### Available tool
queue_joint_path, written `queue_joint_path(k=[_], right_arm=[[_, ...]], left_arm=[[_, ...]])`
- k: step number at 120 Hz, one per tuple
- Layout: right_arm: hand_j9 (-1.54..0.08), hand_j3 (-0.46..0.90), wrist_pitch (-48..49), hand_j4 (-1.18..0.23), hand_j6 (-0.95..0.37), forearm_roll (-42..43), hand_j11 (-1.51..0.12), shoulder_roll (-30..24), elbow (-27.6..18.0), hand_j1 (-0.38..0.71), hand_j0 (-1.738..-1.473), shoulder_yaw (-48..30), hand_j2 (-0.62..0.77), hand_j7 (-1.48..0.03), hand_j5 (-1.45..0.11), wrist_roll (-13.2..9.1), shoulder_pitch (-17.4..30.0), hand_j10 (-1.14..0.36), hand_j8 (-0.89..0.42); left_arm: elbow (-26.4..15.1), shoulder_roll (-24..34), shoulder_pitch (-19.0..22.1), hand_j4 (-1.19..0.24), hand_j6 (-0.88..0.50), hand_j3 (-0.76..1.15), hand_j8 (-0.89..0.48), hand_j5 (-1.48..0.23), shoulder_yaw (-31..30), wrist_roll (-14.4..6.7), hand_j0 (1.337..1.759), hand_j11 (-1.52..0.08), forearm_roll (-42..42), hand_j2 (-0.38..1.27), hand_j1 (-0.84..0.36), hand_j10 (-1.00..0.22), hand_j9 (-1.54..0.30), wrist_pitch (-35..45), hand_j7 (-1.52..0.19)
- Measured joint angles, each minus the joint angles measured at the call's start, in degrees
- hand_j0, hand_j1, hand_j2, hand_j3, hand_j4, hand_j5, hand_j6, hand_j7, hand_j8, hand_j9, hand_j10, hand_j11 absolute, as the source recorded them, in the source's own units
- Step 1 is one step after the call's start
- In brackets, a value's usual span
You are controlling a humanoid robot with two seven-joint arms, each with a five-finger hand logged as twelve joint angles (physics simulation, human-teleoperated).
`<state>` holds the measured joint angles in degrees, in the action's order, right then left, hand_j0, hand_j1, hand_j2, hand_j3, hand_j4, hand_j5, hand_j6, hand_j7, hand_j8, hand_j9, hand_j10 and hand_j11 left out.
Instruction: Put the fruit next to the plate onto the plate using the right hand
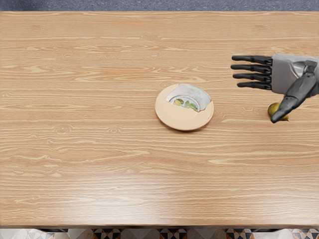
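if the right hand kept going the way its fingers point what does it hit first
Likely nothing: the right hand points left over bare table, passing just beyond the far rim of the plate, though height is unclear. The fruit lies off that line.

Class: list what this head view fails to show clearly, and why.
1. Small yellow-green fruit: head view, partly covered by the thumb of the grey-and-black right hand; kind unclear.
2. Right arm: cut off by the right edge.
3. White-and-green patch on the round tan plate: too small to identify.
4. Left hand: out of view.
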<state>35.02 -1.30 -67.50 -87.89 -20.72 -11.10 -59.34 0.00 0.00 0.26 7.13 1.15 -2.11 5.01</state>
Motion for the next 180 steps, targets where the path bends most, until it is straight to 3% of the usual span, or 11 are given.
queue_joint_path(k=[20, 33, 50, 66, 80, 101, 141, 180], right_arm=[[0.0, 0.0, 0.0, 0.0, 0.0, 3.2, 0.0, 0.4, -1.1, -0.35, -1.658, -0.3, 0.0, 0.0, 0.0, -1.2, -0.3, 0.0, 0.0], [0.0, 0.0, -2.7, 0.0, 0.0, 6.6, 0.0, 4.5, -1.4, -0.35, -1.658, -0.6, 0.0, 0.0, 0.0, -9.8, -2.7, 0.0, 0.0], [0.0, 0.0, -15.9, 0.0, 0.0, 21.0, 0.0, 10.7, -1.4, -0.35, -1.658, -0.7, 0.0, 0.0, 0.0, -18.1, -5.9, 0.0, 0.0], [0.0, 0.0, -27.8, 0.0, 0.0, 32.4, 0.0, 14.0, -1.4, -0.35, -1.658, -0.4, 0.0, 0.0, 0.0, -22.3, -5.5, 0.0, 0.0], [0.0, 0.0, -37.5, 0.0, -0.01, 44.5, 0.0, 17.0, -1.4, -0.35, -1.658, -0.1, 0.0, 0.0, 0.0, -23.4, -2.9, 0.0, 0.0], [0.0, 0.0, -43.6, 0.0, -0.01, 51.8, 0.0, 17.7, -1.0, -0.35, -1.658, 0.0, 0.0, 0.0, 0.0, -23.8, 1.7, 0.0, 0.0], [-0.06, 0.0, -45.2, -0.05, -0.05, 54.7, -0.06, 17.4, -1.2, -0.3, -1.658, 0.1, -0.01, -0.06, -0.06, -23.9, 6.0, -0.05, -0.05], [-0.23, 0.0, -46.1, -0.18, -0.19, 54.9, -0.23, 16.6, 0.1, -0.14, -1.658, -0.5, -0.03, -0.23, -0.23, -23.9, 7.3, -0.18, -0.18]], left_arm=[[0.0, 0.0, 0.0, 0.0, 0.0, 0.0, 0.0, 0.0, 0.0, 0.0, 1.658, 0.0, 0.0, 0.0, 0.35, 0.0, 0.0, 0.0, 0.0], [0.0, 0.0, 0.0, 0.0, 0.0, 0.0, 0.0, 0.0, 0.0, 0.0, 1.658, 0.0, 0.0, 0.0, 0.35, 0.0, 0.0, 0.0, 0.0], [0.0, 0.0, 0.0, 0.0, 0.0, 0.0, 0.0, 0.0, 0.0, 0.0, 1.658, 0.0, 0.0, 0.0, 0.35, 0.0, 0.0, 0.0, 0.0], [0.0, 0.0, 0.0, 0.0, 0.0, 0.0, 0.0, 0.0, 0.0, 0.0, 1.658, 0.0, 0.0, 0.0, 0.35, 0.0, 0.0, 0.0, 0.0], [0.0, 0.0, 0.0, 0.0, 0.0, 0.0, 0.0, 0.0, 0.0, 0.0, 1.658, 0.0, 0.0, 0.0, 0.35, 0.0, 0.0, 0.0, 0.0], [0.0, 0.0, 0.0, 0.0, 0.0, 0.0, 0.0, 0.0, 0.0, 0.0, 1.658, 0.0, 0.0, 0.0, 0.35, 0.0, 0.0, 0.0, 0.0], [0.0, 0.0, 0.0, 0.0, 0.0, 0.0, 0.0, 0.0, 0.0, 0.0, 1.658, 0.0, 0.0, 0.0, 0.35, 0.0, 0.0, 0.0, 0.0], [0.0, 0.0, -0.1, 0.0, 0.0, 0.0, 0.0, 0.0, 0.0, 0.0, 1.658, 0.0, 0.0, 0.0, 0.35, 0.0, 0.0, 0.0, 0.0]])
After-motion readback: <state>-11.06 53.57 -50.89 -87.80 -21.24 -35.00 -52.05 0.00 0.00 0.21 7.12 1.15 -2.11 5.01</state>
